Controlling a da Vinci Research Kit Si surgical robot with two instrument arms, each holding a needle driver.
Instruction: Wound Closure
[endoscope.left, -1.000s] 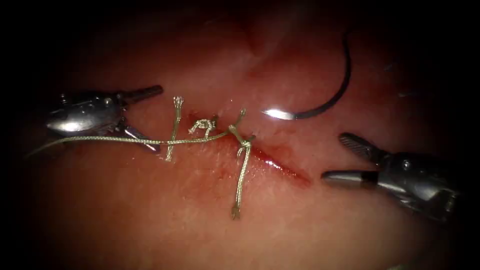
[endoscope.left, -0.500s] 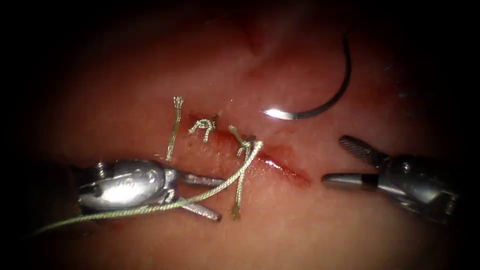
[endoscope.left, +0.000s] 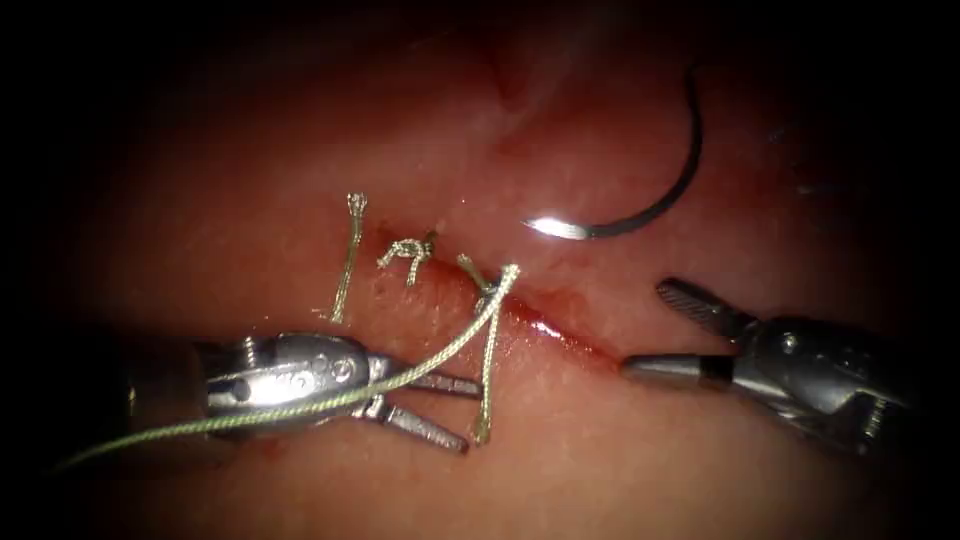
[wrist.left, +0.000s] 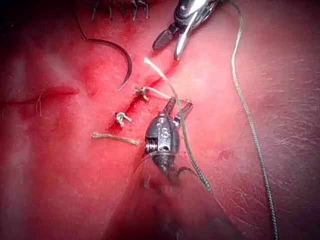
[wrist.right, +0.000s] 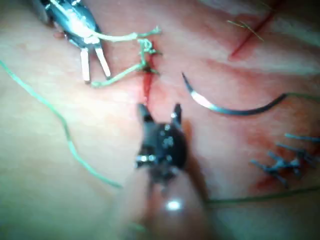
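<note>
In the endoscope view the left hand (endoscope.left: 455, 412) lies left of the cut (endoscope.left: 560, 330), jaws apart, the thread (endoscope.left: 440, 355) draped across it, ungripped; the right hand (endoscope.left: 655, 330) is spread and empty. The needle (endoscope.left: 650, 205) rests free on the tissue (endoscope.left: 620, 470), far right — knot-tying seems underway. In the left wrist view the left hand (wrist.left: 177, 106) gapes beside the thread (wrist.left: 182, 132). In the right wrist view the right hand (wrist.right: 159, 111) is apart near the cut (wrist.right: 146, 90) — a grip on thread seems needed next.

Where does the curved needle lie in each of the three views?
Endoscope view: the needle lies free on the tissue, right of the cut, above the right tool, held by neither tool.
Left wrist view: the needle lies on the tissue beside the cut.
Right wrist view: the needle lies beyond that tool's open jaws.
Shared landmark: the knotted stitch on the cut.
</note>
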